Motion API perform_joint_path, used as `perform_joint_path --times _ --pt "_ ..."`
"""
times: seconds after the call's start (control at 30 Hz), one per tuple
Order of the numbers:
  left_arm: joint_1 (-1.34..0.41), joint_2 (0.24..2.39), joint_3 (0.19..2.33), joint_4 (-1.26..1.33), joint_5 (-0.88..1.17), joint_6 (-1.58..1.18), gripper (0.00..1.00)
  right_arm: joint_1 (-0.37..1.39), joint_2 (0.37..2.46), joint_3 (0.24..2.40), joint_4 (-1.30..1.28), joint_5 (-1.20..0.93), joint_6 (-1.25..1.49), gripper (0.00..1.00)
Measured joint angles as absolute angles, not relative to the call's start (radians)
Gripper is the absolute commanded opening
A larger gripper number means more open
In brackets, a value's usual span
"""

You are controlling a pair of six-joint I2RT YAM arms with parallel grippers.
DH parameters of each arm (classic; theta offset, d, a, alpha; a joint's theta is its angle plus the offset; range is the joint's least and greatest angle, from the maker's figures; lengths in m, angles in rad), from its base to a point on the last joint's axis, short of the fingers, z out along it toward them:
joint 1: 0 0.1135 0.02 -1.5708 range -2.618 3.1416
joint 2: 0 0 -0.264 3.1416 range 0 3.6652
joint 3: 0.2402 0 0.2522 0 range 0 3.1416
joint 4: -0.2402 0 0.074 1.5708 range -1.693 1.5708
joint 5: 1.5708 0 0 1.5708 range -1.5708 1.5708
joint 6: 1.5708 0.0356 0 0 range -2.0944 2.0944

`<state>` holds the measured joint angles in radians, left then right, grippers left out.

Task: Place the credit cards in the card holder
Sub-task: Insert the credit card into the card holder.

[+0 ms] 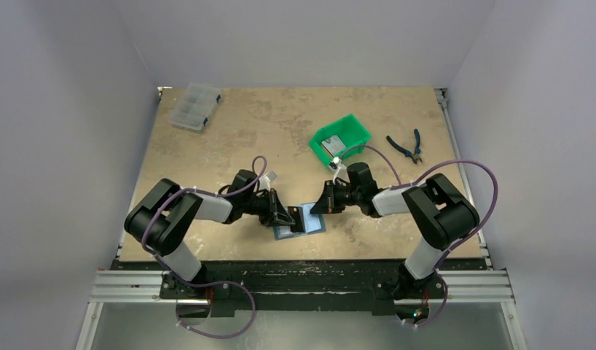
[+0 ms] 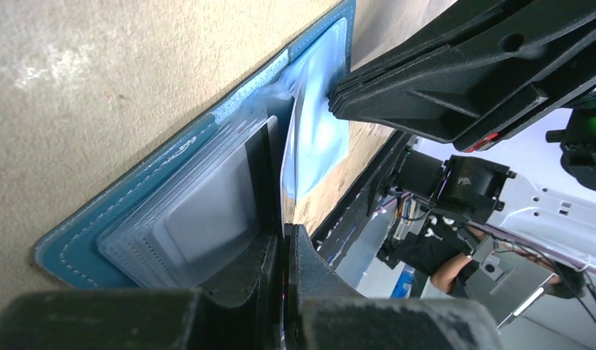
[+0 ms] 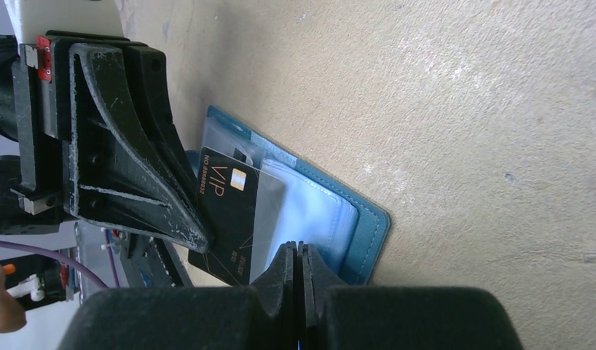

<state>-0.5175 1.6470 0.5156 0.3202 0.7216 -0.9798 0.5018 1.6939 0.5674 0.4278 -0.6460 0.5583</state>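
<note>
Pinching the black card (image 3: pixel 233 211) by one long edge, the left gripper (image 2: pixel 284 235) has its fingers pressed together on it, with the card seen edge-on between them in the left wrist view. The card has gold VIP print and a chip. It sits tilted over the open card holder (image 3: pixel 368 230), and its other long edge looks grey, as if under a clear leaf. Can't confirm it's actually inside a pocket.

The card holder lies open and flat on the worktop (image 1: pixel 244 138), close to the near edge and roughly midway between the left and right edges, between the two arms. Teal cover down, stack of clear sleeves (image 2: pixel 208 211) facing up.

The right gripper (image 3: pixel 299 254) comes in from the opposite side, fingers closed together. Its tips sit on the edge of a pale sleeve leaf (image 2: pixel 317 124), which stands up off the holder toward those tips, so it reads as clamped on that leaf. The two grippers are near each other, not touching.

Elsewhere on the worktop:
- green bin (image 1: pixel 353 127), right of centre and further from the near edge, with grey cards (image 1: pixel 330 144) inside
- pliers (image 1: pixel 406 146), blue handles, between the bin and the right edge
- clear compartment box (image 1: pixel 195 107), far left corner
</note>
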Motion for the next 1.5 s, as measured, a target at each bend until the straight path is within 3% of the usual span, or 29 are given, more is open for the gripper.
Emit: perform_joint_path --times 0.63,0.67,0.8,1.03,1.13,1.37,1.5 --pt "-0.550 1.665 0.470 0.477 0.706 -1.055 0.00 0.502 1.694 0.562 0.440 -0.646 0.566 0.00" --pt "-0.558 1.670 0.473 0.478 0.704 -1.055 0.03 0.502 1.691 0.562 0.436 -0.646 0.567 0.00" --pt "-0.578 1.670 0.502 0.420 0.679 -1.030 0.35 0.502 1.652 0.560 0.376 -0.628 0.566 0.00" --pt "-0.591 1.551 0.596 0.171 0.553 -0.903 0.60 0.502 1.533 0.561 0.197 -0.551 0.522 0.08" --pt "-0.591 1.518 0.619 0.085 0.507 -0.870 0.61 0.502 1.503 0.562 0.141 -0.531 0.500 0.11" --pt "-0.591 1.497 0.623 0.007 0.477 -0.845 0.44 0.502 1.501 0.562 0.108 -0.527 0.488 0.10" --pt "-0.604 1.513 0.626 0.008 0.476 -0.845 0.45 0.502 1.502 0.562 0.109 -0.538 0.489 0.10"
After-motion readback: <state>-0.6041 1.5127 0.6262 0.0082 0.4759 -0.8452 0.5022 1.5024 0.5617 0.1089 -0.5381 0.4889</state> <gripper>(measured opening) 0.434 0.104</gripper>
